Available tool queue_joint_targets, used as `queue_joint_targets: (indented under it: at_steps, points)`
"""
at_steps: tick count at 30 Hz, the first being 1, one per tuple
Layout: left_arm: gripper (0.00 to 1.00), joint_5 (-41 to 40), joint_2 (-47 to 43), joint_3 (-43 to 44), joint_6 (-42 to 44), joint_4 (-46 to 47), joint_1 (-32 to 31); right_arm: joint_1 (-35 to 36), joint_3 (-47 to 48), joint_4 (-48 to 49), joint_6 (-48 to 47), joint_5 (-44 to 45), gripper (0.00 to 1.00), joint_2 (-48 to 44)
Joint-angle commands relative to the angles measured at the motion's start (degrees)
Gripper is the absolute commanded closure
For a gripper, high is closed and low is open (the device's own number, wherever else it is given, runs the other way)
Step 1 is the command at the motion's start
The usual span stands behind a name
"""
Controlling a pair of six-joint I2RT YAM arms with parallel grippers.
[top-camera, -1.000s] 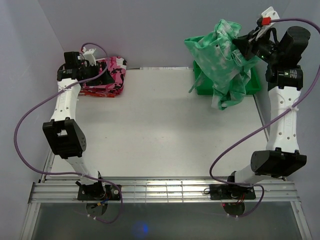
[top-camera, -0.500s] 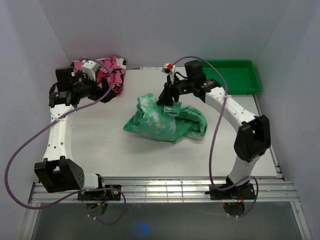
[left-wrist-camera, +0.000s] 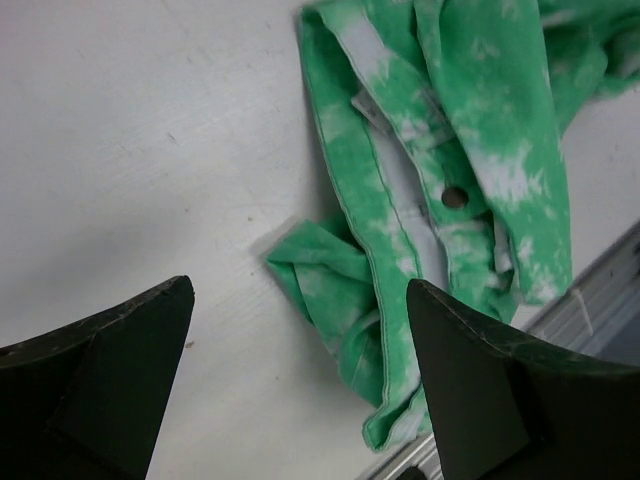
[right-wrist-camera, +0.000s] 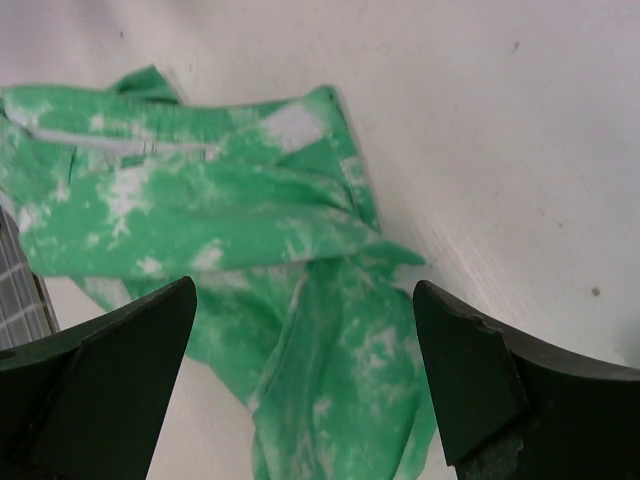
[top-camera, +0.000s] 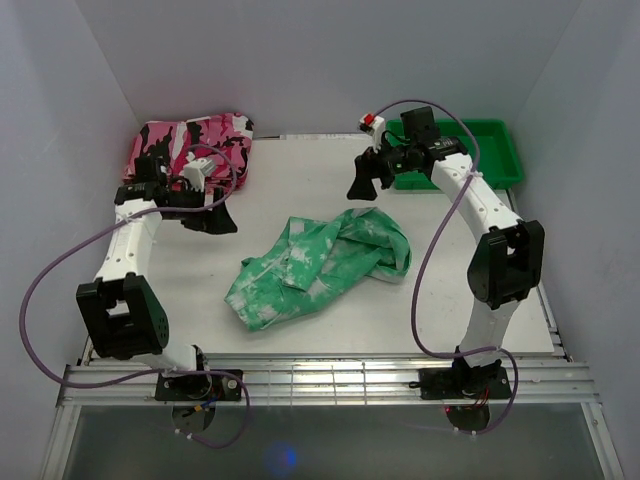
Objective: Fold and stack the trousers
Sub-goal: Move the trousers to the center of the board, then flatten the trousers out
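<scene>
Right tool [top-camera: 366, 182] has let go and pulled back toward the tray [top-camera: 500, 150]; trousers [top-camera: 320, 265] slid nearer.
Top: trousers crumpled mid-counter [top-camera: 300, 180], left tool [top-camera: 212, 222] just beside them. Left wrist: jaws spread, empty, above cloth. Right wrist: same deal, spread, nothing pinched.

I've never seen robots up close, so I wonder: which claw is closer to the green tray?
Right. The right claw hovers just beside the tray's left end in the top view; the left claw is far off, near the pink cloth.
</scene>
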Motion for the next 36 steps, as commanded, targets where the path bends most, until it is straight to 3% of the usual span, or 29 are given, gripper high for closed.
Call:
queue_joint_targets:
  at_steps: [1, 3, 5, 11, 14, 17, 18, 20, 21, 22, 23, 24, 26, 30, 32, 36]
  points:
    - [0.02, 8.42, 4.70, 2.37, 15.83, -14.77, 0.04, 1.39, -5.73, -10.16, -11.56, 0.60, 0.06, -3.52]
    - [0.02, 10.98, 8.49, 4.57, 22.29, -24.43, -0.05, 2.62, -9.08, -11.83, -17.01, 1.74, 0.10, -4.31]
    - [0.02, 9.33, 10.33, 3.36, 23.55, -25.97, -1.37, 4.37, -12.23, -11.14, -19.91, 3.49, 0.10, -4.49]
    - [0.02, 4.23, 12.27, -1.66, 18.91, -19.93, -9.61, 6.49, -14.98, -3.68, -20.80, 13.33, 0.10, 0.50]
    - [0.02, 7.19, 14.21, -2.10, 18.37, -19.21, -13.67, 6.14, -14.97, -2.27, -22.12, 18.70, 0.02, 2.54]
    - [0.18, 7.22, 16.23, -1.93, 15.82, -16.32, -16.13, 4.39, -16.38, 0.46, -20.81, 21.69, 0.21, 2.19]
    - [0.34, 6.95, 17.01, -1.75, 14.77, -15.87, -16.57, 3.86, -16.38, 0.72, -20.19, 22.22, 0.32, 1.93]
    - [0.53, 6.16, 19.13, -0.35, 13.36, -14.82, -16.58, 1.93, -15.94, 0.73, -19.05, 22.49, 0.46, 1.23]
    - [0.62, 5.29, 19.57, 0.18, 12.14, -14.55, -16.49, 1.22, -15.86, 0.73, -18.96, 23.18, 0.67, 0.88]
    - [0.81, 4.93, 20.01, 1.14, 11.60, -14.29, -16.31, -0.44, -15.94, 0.55, -18.87, 23.36, 0.79, 0.61]
    - [0.91, 4.67, 20.18, 1.58, 10.73, -13.50, -16.05, -1.41, -15.94, 0.55, -18.52, 23.89, 0.91, -0.09]
    - [0.99, 4.66, 20.01, 2.02, 9.76, -13.15, -14.92, -2.55, -15.94, 0.38, -18.08, 24.50, 0.92, -0.53]
    - [1.00, 5.36, 18.96, 3.25, 7.12, -12.10, -12.98, -6.59, -15.59, -0.67, -16.77, 25.21, 0.92, -1.84]
    - [1.00, 6.51, 16.24, 3.17, 2.64, -10.77, -1.76, -14.50, -16.81, -7.07, -16.76, 25.83, 0.92, -5.45]
    - [1.00, 4.59, 15.09, 2.47, 2.54, -10.95, 0.99, -18.81, -18.57, -10.07, -18.07, 26.09, 0.92, -8.16]
    - [1.00, -1.21, 9.13, -5.33, 5.17, -11.21, 5.04, -24.97, -31.46, -19.91, -26.58, 28.72, 0.92, -15.80]
